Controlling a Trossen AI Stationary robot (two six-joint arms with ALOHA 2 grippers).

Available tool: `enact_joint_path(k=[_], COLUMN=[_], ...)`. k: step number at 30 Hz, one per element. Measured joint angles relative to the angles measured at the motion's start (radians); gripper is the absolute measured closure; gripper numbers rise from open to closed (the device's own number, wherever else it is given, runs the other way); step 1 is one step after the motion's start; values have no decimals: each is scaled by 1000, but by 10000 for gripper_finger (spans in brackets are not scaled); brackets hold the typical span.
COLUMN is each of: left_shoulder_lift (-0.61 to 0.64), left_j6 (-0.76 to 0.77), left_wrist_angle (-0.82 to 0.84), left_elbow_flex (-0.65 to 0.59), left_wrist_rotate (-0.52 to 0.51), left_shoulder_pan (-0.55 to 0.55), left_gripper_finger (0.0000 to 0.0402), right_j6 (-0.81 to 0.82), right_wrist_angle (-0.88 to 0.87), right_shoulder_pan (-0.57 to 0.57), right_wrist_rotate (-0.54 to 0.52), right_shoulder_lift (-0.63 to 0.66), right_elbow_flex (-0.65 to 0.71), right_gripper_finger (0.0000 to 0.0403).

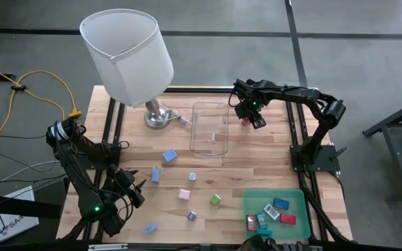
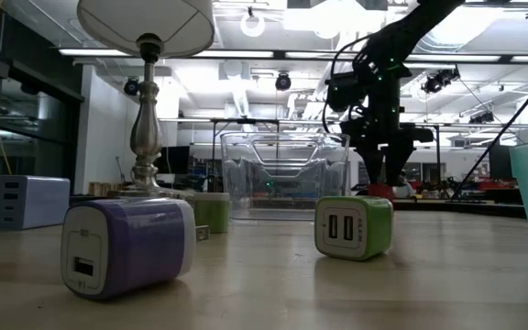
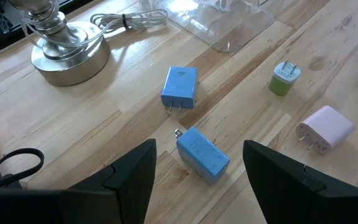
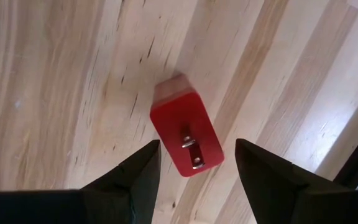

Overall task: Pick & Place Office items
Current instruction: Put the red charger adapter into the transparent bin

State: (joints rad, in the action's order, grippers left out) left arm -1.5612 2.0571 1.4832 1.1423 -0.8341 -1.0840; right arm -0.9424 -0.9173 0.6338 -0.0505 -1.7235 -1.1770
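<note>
- The right gripper [image 4: 194, 165] hangs straight above a red charger [image 4: 186, 126] at the far right of the table [image 1: 257, 164], its fingers [image 4: 129, 180] spread about halfway with nothing between them — the charger lies on the wood in the gap, prongs up.
- That spread looks chosen to straddle the charger's narrow sides, so a drop and a squeeze would likely be the next move.
- Just beside it stands the clear box [image 1: 210, 129], and past that the lamp [image 1: 135, 59].
- The left gripper [image 1: 130, 189] waits raised at the near left, fingers also apart and empty, looking toward two blue chargers [image 3: 180, 87].
- Other chargers lie loose across the middle — pink [image 1: 184, 194], green [image 1: 216, 200], purple [image 1: 192, 216].
- Several already sit in the green tray [image 1: 295, 199] at the near right, probably the drop-off spot.
</note>
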Motion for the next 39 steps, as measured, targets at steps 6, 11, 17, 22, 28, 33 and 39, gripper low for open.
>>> enact_joint_path(k=[6,11,17,22,28,33,39], left_shoulder_lift=[0,0,0,0,0,0,0], left_j6=[0,0,0,0,0,0,0], left_wrist_angle=[0,0,0,0,0,0,0], left_elbow_flex=[0,0,0,0,0,0,0], left_wrist_rotate=[0,0,0,0,0,0,0], left_shoulder_pan=[0,0,0,0,0,0,0], left_gripper_finger=[170,170,170,170,170,170,170], right_j6=[0,-3,-4,-4,-4,-4,-1], right_wrist_angle=[6,10,10,10,35,62,91], right_shoulder_pan=[0,0,0,1,1,3,3], right_wrist_rotate=[6,25,42,63,78,74,57], right_shoulder_lift=[1,1,1,1,0,-2,-2], right_elbow_flex=[0,0,0,0,23,71,72], right_gripper_finger=[208,208,208,208,208,208,209])
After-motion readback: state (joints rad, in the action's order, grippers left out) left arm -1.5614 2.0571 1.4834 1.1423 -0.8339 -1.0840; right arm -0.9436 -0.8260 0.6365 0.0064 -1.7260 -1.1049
